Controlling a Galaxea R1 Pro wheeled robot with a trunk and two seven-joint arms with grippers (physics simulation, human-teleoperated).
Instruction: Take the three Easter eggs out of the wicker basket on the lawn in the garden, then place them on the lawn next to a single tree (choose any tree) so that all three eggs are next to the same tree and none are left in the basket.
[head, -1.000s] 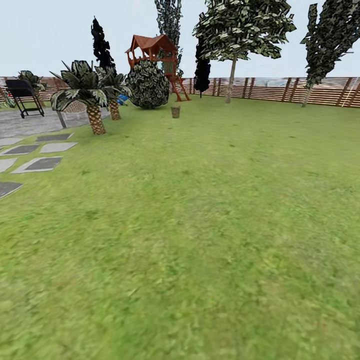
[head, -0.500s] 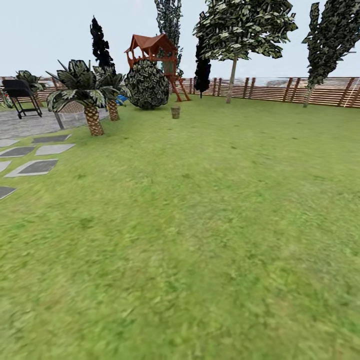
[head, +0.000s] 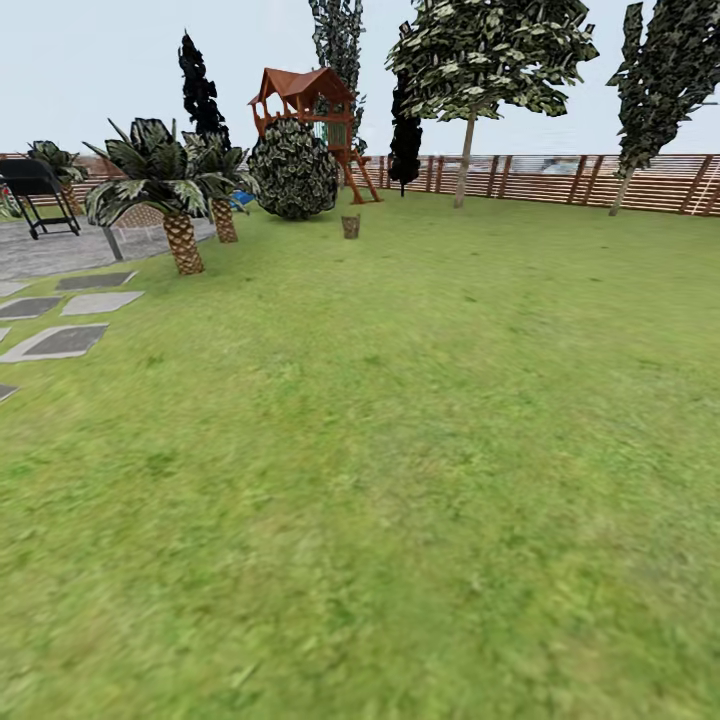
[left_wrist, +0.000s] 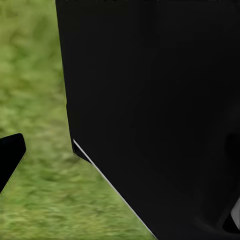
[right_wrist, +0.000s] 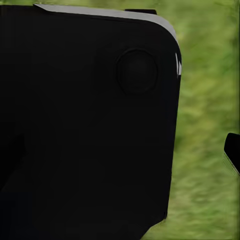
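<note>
wicker basket (head: 351, 226) stands upright on distant lawn (head: 400, 450).

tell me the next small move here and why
Probably drive straight ahead over the lawn toward the small brown wicker basket, which stands far off near the round bush. It is well beyond arm's reach, so approaching comes before any grasp.

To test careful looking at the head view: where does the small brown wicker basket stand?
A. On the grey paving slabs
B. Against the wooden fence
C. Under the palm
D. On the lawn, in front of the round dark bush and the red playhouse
D: the wicker basket stands on the lawn, just before the round dark bush and the playhouse.
</note>
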